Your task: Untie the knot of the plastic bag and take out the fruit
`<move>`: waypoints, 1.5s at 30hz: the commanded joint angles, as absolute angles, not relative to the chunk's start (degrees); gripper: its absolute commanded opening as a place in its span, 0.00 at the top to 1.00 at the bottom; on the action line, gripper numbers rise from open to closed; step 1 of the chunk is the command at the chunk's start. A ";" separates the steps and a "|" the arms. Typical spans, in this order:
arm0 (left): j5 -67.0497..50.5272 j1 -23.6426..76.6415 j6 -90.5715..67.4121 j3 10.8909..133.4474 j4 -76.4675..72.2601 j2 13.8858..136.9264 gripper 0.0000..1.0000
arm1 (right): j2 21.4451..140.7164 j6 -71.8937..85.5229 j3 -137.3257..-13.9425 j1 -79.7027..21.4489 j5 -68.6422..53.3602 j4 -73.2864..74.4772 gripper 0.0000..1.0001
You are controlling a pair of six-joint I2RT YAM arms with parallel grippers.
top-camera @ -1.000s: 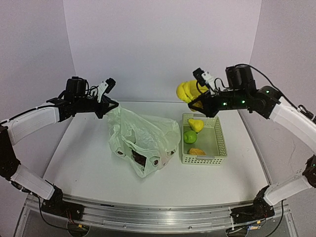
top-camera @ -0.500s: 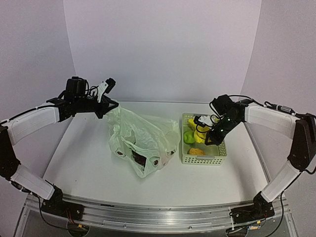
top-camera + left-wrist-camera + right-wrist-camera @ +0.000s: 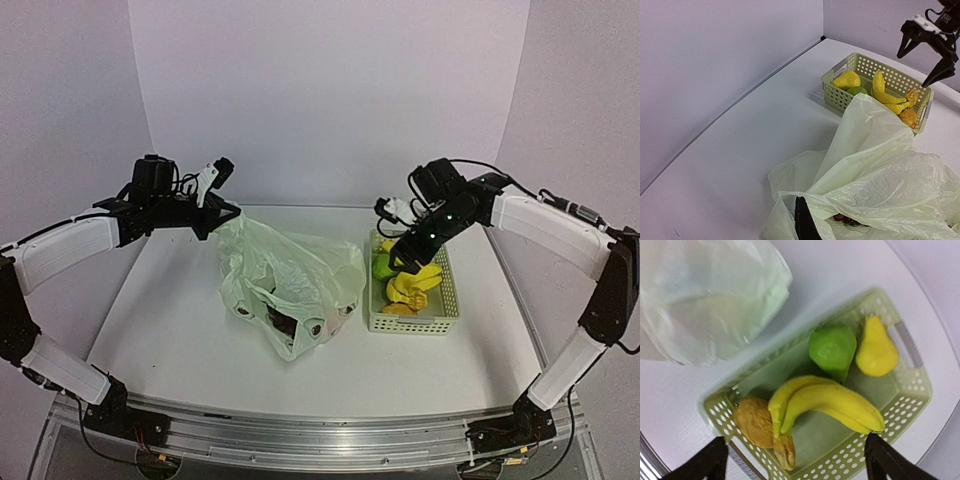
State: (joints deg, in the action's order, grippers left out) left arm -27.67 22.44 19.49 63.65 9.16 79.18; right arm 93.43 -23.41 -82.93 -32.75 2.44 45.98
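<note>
Near edge of the table (image 3: pixel 170 330): both arm bases are partly cut off by the bottom of the overhead view.

Mid-table, left of centre: the plastic bag (image 3: pixel 290 285).
- It is crumpled, with its near end lying flat and its far-left corner drawn up.
- Dark fruit (image 3: pixel 283 322) shows through the film at the near end; the kind is hard to tell from above.
- The left wrist view catches a few dark red-purple beads low in the bag's open mouth, mostly covered by folds.
- Small round marks along the bag's near side could be fruit or print; I cannot tell.

Just right of the bag: the pale green perforated basket (image 3: pixel 448 300). Whether the two touch is unclear.
- A brownish piece (image 3: pixel 755 422) sits at the near end.
- Bananas (image 3: pixel 825 402) lie across the middle.
- A green fruit (image 3: pixel 832 347) and a yellow pear (image 3: pixel 875 347) are side by side at the far end.
- From overhead the arm covers most of the far end.

Above the basket: the right gripper (image 3: pixel 800 462) hangs over the bananas, jaws wide apart and touching nothing. Its own camera shows only the two dark tips, at the bottom corners.

Farther back, left: the left gripper (image 3: pixel 226 212) is raised and clamped on the bag's upper rim. In its own view one dark finger (image 3: pixel 802 220) pokes out of the film, and its partner is buried in plastic.
</note>
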 commanded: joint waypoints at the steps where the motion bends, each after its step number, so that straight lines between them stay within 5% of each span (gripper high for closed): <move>1: -30.19 22.17 20.57 63.55 8.53 75.45 1.00 | 90.97 -14.58 -94.71 -47.46 1.87 43.00 0.27; 7: -30.97 22.26 20.64 62.86 9.10 74.60 1.00 | 99.91 -7.95 -95.15 -61.78 -22.33 25.08 0.52; 16: -32.08 22.24 21.48 60.85 9.53 72.75 1.00 | 110.38 -4.45 -95.28 -64.20 -16.48 21.86 0.69; 28: -35.87 24.39 27.40 56.84 12.26 71.10 1.00 | 115.08 -0.44 -93.76 -60.35 3.73 20.10 0.66; 45: -35.80 27.75 12.84 54.36 11.89 71.88 1.00 | 119.67 1.42 -102.64 -59.95 32.64 33.00 0.65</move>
State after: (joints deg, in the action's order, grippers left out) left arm -35.70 27.70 18.71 56.17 14.26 70.92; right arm 120.77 1.26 -99.15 -60.14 23.74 27.14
